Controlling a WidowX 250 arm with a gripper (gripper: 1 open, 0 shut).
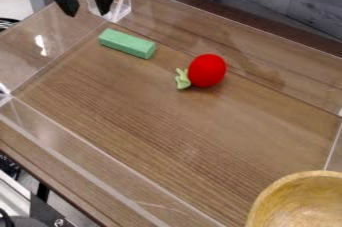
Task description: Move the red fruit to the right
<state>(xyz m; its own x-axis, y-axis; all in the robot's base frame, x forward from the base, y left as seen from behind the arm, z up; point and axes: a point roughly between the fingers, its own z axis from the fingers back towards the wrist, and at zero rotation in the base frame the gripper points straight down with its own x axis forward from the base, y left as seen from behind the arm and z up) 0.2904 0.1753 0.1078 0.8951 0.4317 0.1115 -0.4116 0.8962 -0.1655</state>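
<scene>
The red fruit (206,69) is a small round matte toy with a light-green leafy stem pointing left. It rests on the wooden floor of the clear-walled tray, a little right of centre. My gripper (82,1) hangs at the top left, over the tray's back-left corner, well away from the fruit. Its two dark fingers point down and stand open with nothing between them.
A flat green rectangular block (127,43) lies left of the fruit, below the gripper. Clear plastic walls (40,46) ring the wooden tray. A wooden bowl's rim (301,203) shows at the bottom right corner.
</scene>
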